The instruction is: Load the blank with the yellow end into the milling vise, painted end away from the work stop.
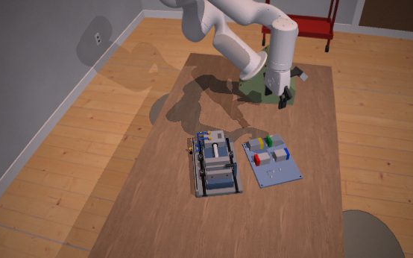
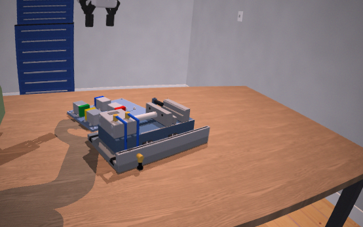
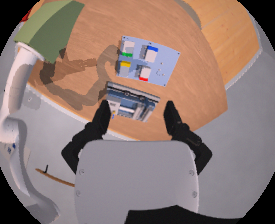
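Observation:
My gripper [image 1: 282, 104] [image 2: 99, 23] [image 3: 137, 106] is open and empty, high above the table, away from the blanks and vise. The yellow-ended blank [image 1: 254, 145] [image 2: 93, 117] [image 3: 124, 70] lies on the infeed plate [image 1: 287, 174] [image 3: 168, 62], at its corner nearest the vise's hose block. On the vise, the hose block [image 1: 215, 138] [image 2: 115, 127] connects by a pale rod to the moving jaw [image 1: 218, 162] [image 2: 158, 113]. The fixed jaw [image 1: 219, 175] [image 2: 179, 111] is the end block. The dark work stop [image 1: 230, 165] [image 2: 158, 102] is on the infeed side. No blank shows between the jaws; the low bars are not clearly visible.
The green-ended [image 1: 276, 140] [image 2: 78, 107], red-ended [image 1: 264, 159] [image 3: 145, 71] and blue-ended [image 1: 279, 155] [image 2: 103, 103] blanks lie on the infeed plate near the yellow-ended one. Small pins stand on the plate. Blue hoses [image 2: 137, 131] rise at the vise's side away from the plate.

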Controlling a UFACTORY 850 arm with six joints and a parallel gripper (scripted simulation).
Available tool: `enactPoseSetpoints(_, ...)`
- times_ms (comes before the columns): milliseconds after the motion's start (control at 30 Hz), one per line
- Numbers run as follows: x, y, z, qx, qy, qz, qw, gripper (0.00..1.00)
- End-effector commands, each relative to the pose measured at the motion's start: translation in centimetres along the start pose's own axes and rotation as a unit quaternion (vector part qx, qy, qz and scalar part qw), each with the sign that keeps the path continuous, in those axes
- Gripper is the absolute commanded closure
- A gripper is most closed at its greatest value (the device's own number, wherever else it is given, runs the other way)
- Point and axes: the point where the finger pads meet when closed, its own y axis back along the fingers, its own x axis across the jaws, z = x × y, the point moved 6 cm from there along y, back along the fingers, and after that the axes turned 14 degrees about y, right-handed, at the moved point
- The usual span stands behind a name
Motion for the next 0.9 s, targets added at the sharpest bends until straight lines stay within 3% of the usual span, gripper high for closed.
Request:
enactPoseSetpoints(0, 0.05, 0.14, 0.01, 0.000, -0.053, 0.001, 0.999, 0.00)
enactPoseSetpoints(133, 0.05, 0.19, 0.00, 0.000, -0.099, 0.001, 0.995, 0.00)
enactPoseSetpoints(867, 0.05, 0.17, 0.00, 0.000, -0.108, 0.001, 0.994, 0.00)
